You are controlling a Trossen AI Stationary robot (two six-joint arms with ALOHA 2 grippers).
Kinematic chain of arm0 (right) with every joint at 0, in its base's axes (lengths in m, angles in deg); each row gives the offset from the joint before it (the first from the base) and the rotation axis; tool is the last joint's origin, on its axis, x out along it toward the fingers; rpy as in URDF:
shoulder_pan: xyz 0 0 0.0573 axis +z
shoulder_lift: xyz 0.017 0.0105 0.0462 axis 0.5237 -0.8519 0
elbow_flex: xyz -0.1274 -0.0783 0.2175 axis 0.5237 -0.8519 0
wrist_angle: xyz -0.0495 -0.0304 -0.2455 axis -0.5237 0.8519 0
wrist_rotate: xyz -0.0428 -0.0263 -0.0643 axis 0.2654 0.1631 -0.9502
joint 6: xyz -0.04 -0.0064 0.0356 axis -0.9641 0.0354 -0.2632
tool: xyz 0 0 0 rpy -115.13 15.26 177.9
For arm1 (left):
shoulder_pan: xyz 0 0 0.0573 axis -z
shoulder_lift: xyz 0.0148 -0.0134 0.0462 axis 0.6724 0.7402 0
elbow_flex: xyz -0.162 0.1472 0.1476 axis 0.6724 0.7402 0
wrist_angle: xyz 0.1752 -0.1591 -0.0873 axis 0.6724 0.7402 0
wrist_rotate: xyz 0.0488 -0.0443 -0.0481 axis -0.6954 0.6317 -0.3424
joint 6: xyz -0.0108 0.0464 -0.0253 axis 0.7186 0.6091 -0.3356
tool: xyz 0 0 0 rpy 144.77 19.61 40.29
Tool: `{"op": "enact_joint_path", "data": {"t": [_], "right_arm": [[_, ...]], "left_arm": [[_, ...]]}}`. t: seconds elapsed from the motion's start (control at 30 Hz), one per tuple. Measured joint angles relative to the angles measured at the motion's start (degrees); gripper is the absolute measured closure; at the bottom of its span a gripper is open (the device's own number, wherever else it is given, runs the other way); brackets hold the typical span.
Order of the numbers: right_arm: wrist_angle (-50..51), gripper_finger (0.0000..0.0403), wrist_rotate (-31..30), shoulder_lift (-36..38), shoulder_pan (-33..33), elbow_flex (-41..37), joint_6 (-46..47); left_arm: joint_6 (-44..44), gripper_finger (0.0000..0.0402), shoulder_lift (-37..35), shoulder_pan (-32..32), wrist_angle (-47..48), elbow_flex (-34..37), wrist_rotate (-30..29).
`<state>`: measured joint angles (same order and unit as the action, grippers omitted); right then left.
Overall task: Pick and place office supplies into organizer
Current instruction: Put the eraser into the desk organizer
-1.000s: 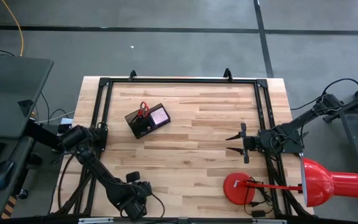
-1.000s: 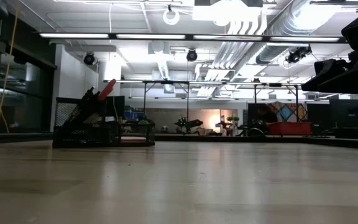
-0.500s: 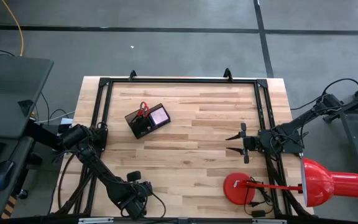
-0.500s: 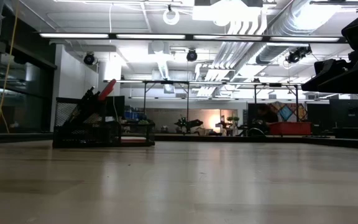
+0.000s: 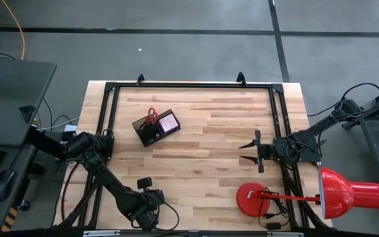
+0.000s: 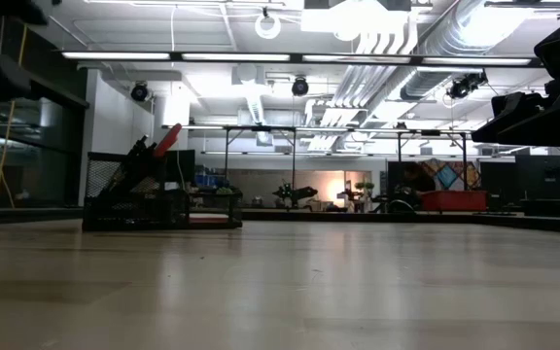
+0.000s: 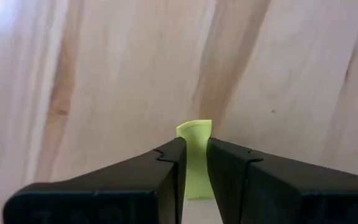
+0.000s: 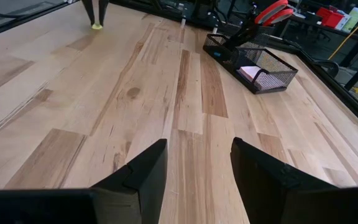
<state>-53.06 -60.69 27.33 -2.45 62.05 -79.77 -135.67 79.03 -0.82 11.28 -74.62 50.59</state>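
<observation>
A small yellow eraser-like piece [image 7: 194,155] sits between the fingers of my left gripper [image 5: 143,182], which points down near the table's front left and is shut on it. The right wrist view shows the same piece [image 8: 96,26] far off. The black mesh organizer [image 5: 156,127] stands at the far left, holding red-handled scissors [image 5: 152,116] and a pink note pad [image 5: 170,122]. My right gripper [image 5: 250,149] waits open at the right side. My left gripper pinches the yellow piece's two flat sides [image 7: 196,167] between its two fingers, which come from above and point steeply down. The piece's end [image 7: 194,127] sticks out past the fingertips. Whether that end touches the table I cannot tell.
A red desk lamp stands at the front right, with its round base [image 5: 252,197] on the table and its head [image 5: 347,192] beyond the edge. A black frame [image 5: 189,85] runs along the table's borders. Bare wood lies between the left gripper and the organizer.
My left gripper has shifted slightly toward the far edge and tipped a little. More of its arm now shows at the upper left of the low view.
</observation>
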Motion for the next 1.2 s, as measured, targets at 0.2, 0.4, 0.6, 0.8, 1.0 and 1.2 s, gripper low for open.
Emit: {"op": "enact_joint_path", "data": {"t": [0.2,0.4,0.6,0.8,1.0,1.2], "right_arm": [[0.0,0.0233,0.0,0.0,0.0,0.0,0.0],[0.0,0.0233,0.0,0.0,0.0,0.0,0.0],[0.0,0.0233,0.0,0.0,0.0,0.0,0.0],[0.0,0.0233,0.0,0.0,0.0,0.0,0.0],[0.0,0.0233,0.0,0.0,0.0,0.0,0.0],[0.0,0.0233,0.0,0.0,0.0,0.0,0.0]], "left_arm": [[-0.2,0.0356,-0.1,-0.7,4.1,-1.4,1.0],[-0.1,0.0356,-0.1,-2.9,7.5,-1.4,0.4],[1.6,0.0355,-0.2,-7.0,9.8,-1.4,-0.1],[3.9,0.0355,-0.2,-12.1,14.7,-1.5,-2.0],[3.9,0.0355,-0.3,-16.7,21.6,-1.5,-7.5],[4.3,0.0358,-0.3,-21.3,26.6,-1.5,-10.4]]}}
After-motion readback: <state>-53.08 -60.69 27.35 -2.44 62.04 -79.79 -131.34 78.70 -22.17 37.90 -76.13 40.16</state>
